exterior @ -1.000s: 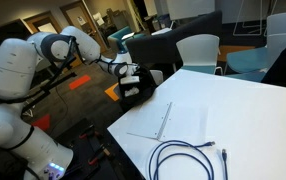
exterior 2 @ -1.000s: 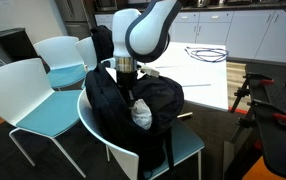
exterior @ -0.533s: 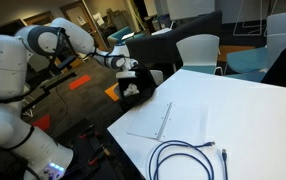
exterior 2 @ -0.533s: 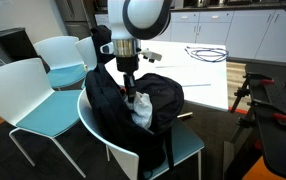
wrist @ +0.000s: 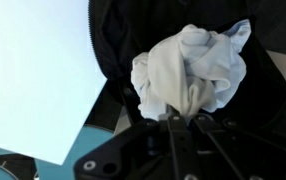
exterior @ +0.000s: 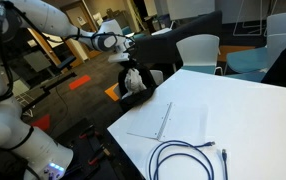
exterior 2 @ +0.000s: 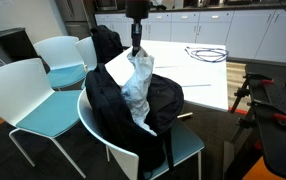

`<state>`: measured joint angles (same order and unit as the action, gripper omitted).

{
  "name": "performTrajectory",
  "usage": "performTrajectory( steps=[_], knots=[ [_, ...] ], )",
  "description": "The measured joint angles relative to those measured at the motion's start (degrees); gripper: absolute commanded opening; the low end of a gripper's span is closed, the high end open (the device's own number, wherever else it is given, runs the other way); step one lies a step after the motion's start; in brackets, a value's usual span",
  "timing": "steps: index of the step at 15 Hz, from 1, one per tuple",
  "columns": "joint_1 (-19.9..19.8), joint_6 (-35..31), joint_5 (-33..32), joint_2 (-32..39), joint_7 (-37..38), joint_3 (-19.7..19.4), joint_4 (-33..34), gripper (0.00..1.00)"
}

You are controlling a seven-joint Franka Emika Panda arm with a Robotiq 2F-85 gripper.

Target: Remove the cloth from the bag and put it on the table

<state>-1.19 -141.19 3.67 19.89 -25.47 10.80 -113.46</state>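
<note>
Wrist view: cloth in hand

White crumpled cloth hanging stretched, lower end inside open black bag

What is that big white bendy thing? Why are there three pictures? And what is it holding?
The big white thing is a robot arm that a person steers. At its tip are two jaws that pinch like fingers. Two pictures come from cameras standing in the room. The third comes from a camera on the arm's wrist, looking down past the jaws. The jaws are shut on a white cloth and hold it up over a black bag, which sits on a chair. The cloth's lower end hangs into the bag. Next to the chair is a white table with a dark cable on it.
</note>
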Motion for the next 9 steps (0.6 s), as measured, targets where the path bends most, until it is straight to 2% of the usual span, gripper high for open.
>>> performTrajectory(
  steps=[2, 5, 7, 9],
  knots=[
    [-2.71, 0.81, 5.00, -4.91, -1.66, -0.14, -1.82, 0.01],
    [-6.66, 1.18, 17.04, -11.75, -7.81, -1.08, -3.84, 0.01],
    [-7.84, 1.32, 23.24, -16.20, -10.32, -3.97, -4.85, 0.01],
    [-8.14, 1.42, 25.88, -20.46, -10.60, -8.04, -5.62, 0.01]
  ],
)
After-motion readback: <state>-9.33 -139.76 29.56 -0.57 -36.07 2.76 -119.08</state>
